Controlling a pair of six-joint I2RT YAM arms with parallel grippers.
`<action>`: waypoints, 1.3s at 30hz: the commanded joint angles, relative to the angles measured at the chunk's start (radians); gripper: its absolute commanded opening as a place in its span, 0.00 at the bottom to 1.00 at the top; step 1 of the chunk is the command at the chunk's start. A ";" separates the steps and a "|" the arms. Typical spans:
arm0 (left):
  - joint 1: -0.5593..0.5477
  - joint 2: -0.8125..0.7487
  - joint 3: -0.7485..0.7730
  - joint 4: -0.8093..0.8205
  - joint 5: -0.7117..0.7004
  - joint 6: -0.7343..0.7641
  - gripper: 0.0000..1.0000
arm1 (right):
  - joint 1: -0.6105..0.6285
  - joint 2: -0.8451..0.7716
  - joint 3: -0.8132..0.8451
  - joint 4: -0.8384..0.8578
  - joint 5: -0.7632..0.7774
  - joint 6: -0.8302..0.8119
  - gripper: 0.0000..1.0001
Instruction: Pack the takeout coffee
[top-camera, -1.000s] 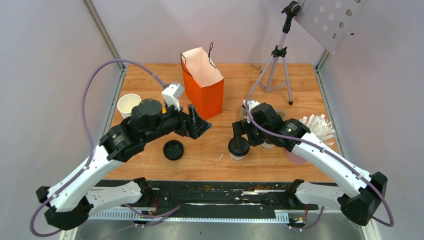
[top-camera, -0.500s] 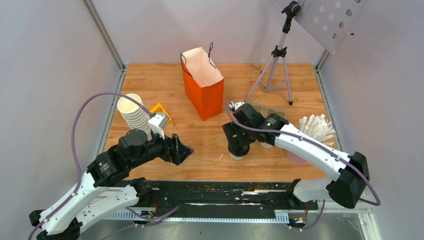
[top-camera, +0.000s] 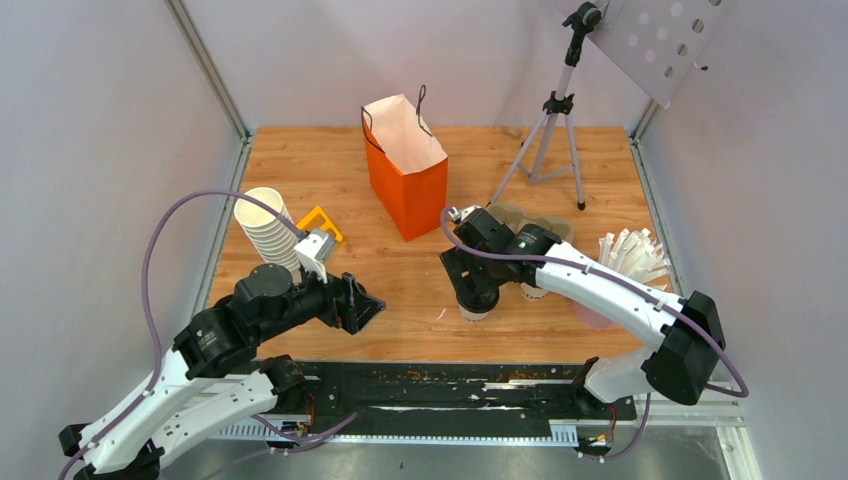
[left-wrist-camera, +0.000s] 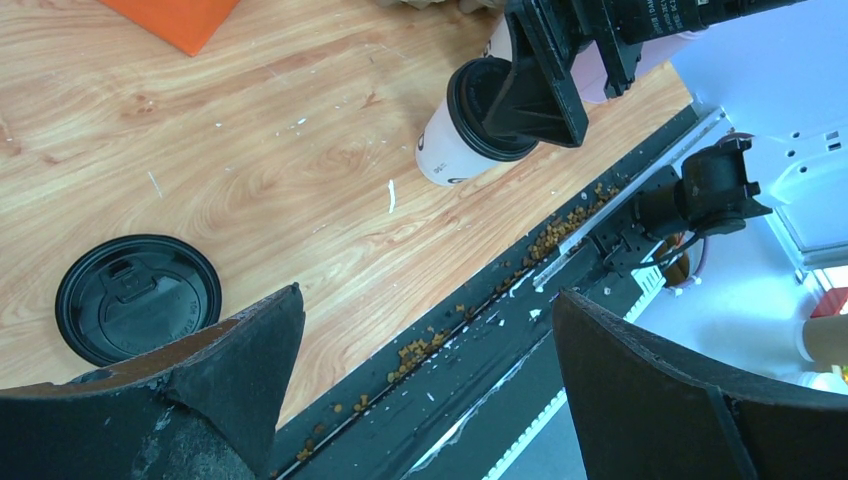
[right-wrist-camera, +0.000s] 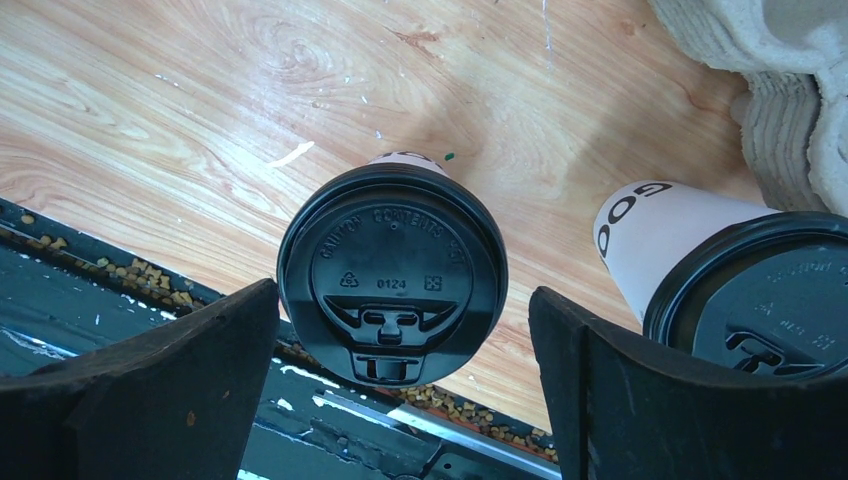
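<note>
Right gripper (top-camera: 474, 288) was low over cup (top-camera: 475, 312) near front edge, jaws either side; only white base showed. Second cup (top-camera: 534, 292) just right of it, partly under arm. Left gripper (top-camera: 366, 306) hung high over bare table (top-camera: 300, 160), fingers apart, empty. Orange bag (top-camera: 406, 180) stood open mid-table, behind both. Cup stack (top-camera: 268, 235) leaned at left, yellow item (top-camera: 320, 220) beside it. Tripod (top-camera: 556, 120) far right; sachets (top-camera: 632, 255) by right edge.

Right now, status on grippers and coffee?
Left gripper open, empty. Right gripper open, straddling lidded cup, not gripping. Second lidded cup close beside it. Orange bag open.
</note>
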 joint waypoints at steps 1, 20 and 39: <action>0.001 -0.004 0.002 0.033 -0.002 0.019 1.00 | 0.006 0.013 0.020 0.016 -0.021 -0.014 0.94; 0.001 -0.004 0.020 0.012 -0.027 0.027 1.00 | 0.006 0.050 0.001 0.032 -0.038 -0.012 0.84; 0.001 -0.006 0.028 0.006 -0.037 0.021 1.00 | 0.004 -0.027 0.039 -0.091 -0.003 0.003 0.73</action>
